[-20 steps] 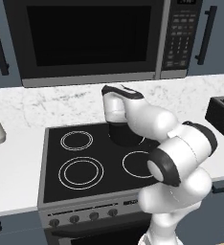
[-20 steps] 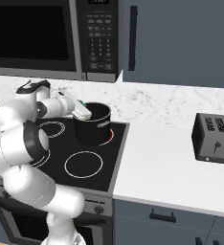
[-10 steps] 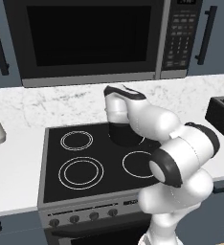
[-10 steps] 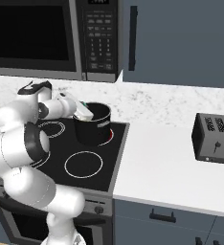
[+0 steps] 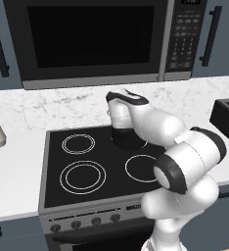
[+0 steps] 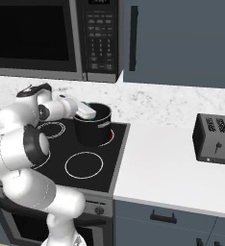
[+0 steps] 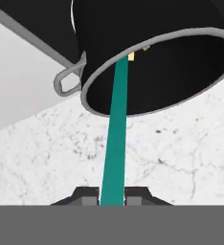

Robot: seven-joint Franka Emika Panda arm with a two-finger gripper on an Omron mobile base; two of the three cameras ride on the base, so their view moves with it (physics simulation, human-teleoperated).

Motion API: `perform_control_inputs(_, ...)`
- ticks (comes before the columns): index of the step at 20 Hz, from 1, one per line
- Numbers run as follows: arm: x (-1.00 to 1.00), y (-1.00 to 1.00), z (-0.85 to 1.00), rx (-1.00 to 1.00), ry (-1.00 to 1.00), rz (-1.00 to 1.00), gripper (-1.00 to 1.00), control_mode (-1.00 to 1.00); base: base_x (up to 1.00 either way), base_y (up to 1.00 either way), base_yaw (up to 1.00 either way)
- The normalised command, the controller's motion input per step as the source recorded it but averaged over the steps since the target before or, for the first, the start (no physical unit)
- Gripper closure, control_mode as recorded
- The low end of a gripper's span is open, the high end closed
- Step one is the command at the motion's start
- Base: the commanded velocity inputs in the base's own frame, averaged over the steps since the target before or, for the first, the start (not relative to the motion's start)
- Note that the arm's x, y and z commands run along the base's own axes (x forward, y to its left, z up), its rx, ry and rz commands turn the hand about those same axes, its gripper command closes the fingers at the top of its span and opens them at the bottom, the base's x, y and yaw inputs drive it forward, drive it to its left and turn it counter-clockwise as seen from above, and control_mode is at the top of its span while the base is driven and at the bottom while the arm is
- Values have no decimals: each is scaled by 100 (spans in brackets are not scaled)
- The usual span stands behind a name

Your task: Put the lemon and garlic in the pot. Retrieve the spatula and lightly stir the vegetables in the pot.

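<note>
Hand view shows your hand (image 7: 112,196) clamped on the spatula (image 7: 115,139), teal handle running straight from between the fingertips up over the pot (image 7: 152,62) rim, with the pale end down inside. From the right base view the pot (image 6: 93,126) sits on the stove's (image 6: 81,158) back right burner, and your hand (image 6: 85,111) is at its near-left rim. The toaster (image 6: 215,139) is well off to the pot's right on the counter (image 6: 172,168).

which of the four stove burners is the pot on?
The rear right burner: the dark grey cylindrical pot covers it, a red arc showing beside the base; the other three white rings lie bare.
</note>
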Motion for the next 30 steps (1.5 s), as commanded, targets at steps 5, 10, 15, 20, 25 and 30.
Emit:
perform_control_inputs(5, 6, 18, -2, -15, 6, 0, 100, -100, 0, 0, 0)
perform_control_inputs(10, 1, 64, -11, 0, 9, 4, 100, -100, 0, 0, 0)
perform_control_inputs(15, 33, 63, -2, 0, 2, 8, 100, -100, 0, 0, 0)
perform_control_inputs(20, 58, 11, -18, -10, -6, 4, 100, -100, 0, 0, 0)
perform_control_inputs(25, 8, 0, -36, -18, -1, 0, 100, -100, 0, 0, 0)
perform_control_inputs(30, -1, -2, -32, -7, 1, 0, 100, -100, 0, 0, 0)
